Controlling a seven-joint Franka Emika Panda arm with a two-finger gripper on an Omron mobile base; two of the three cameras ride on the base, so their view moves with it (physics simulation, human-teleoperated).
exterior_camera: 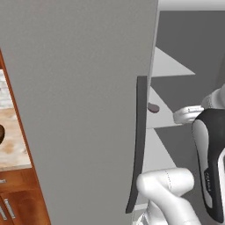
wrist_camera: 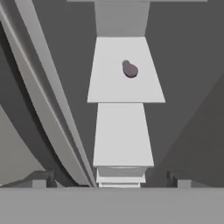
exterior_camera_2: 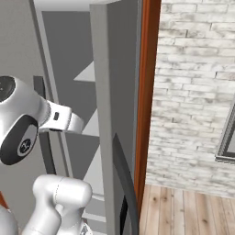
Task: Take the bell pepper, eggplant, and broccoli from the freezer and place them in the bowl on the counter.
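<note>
The freezer (exterior_camera: 83, 110) stands with its flat grey left door closed, and the dark curved handle (exterior_camera: 139, 145) runs down the door's edge. A small purple-mauve eggplant (wrist_camera: 130, 69) lies on a pale inner shelf (wrist_camera: 109, 87); it shows too as the eggplant (exterior_camera: 153, 107) just past the door edge. My gripper (wrist_camera: 111, 181) is open in front of the freezer, well short of the eggplant, with nothing between its fingertips (wrist_camera: 41, 179). The bell pepper and the broccoli are out of view. A sliver of the dark bowl (exterior_camera: 1, 134) shows on the counter (exterior_camera: 13, 145) at far left.
Lower pale shelves (wrist_camera: 122, 135) step down below the eggplant's shelf. The second freezer door (exterior_camera_2: 114, 114) and a reddish-brown wooden panel (exterior_camera_2: 148, 92) close in on the right. Beyond them are a white brick wall (exterior_camera_2: 197, 82) and wooden floor (exterior_camera_2: 193, 211).
</note>
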